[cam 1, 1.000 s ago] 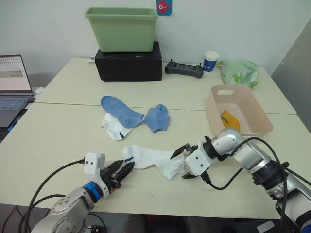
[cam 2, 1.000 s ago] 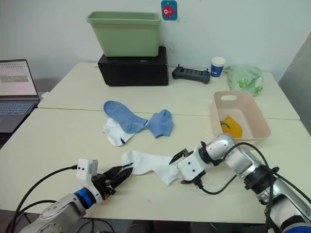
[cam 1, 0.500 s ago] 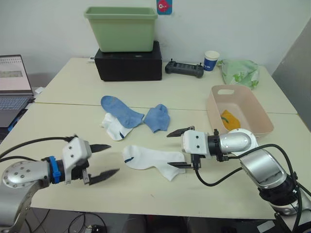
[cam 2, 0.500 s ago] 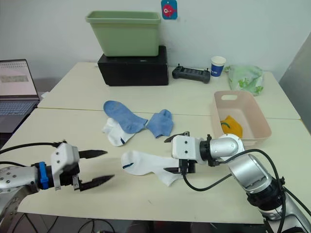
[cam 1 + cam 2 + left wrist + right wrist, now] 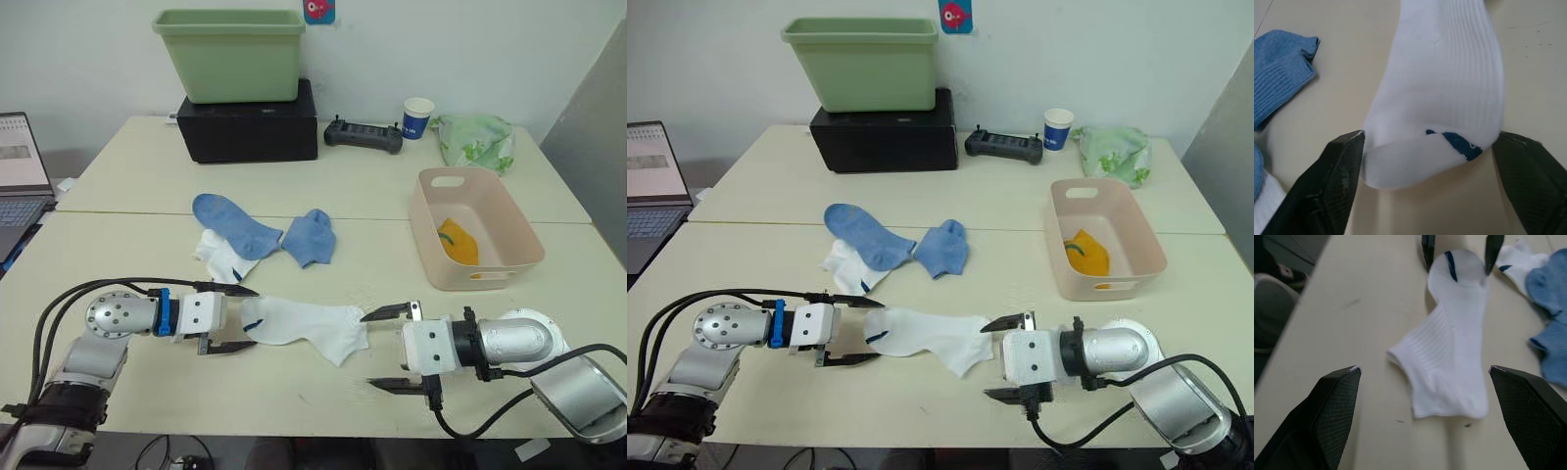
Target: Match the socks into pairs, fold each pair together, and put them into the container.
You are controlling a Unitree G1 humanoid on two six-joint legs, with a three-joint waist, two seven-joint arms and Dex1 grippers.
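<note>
Within the last second the left gripper (image 5: 223,318) has swung in to straddle the toe of the flat white sock (image 5: 304,325) with fingers spread, while the right gripper (image 5: 390,348), also spread and empty, has backed off its cuff, suggesting a toe-end pickup next.

A soft white fabric ankle sock with a dark blue toe mark (image 5: 304,325) lies flat and stretched out on the pale surface (image 5: 323,196), well to the left of the low pale pink plastic tub (image 5: 474,242). Beyond it, two medium blue socks (image 5: 235,221) (image 5: 311,236) lie side by side, one overlapping a second white sock (image 5: 221,257). A mustard-yellow sock (image 5: 455,242) lies inside the pink tub.
</note>
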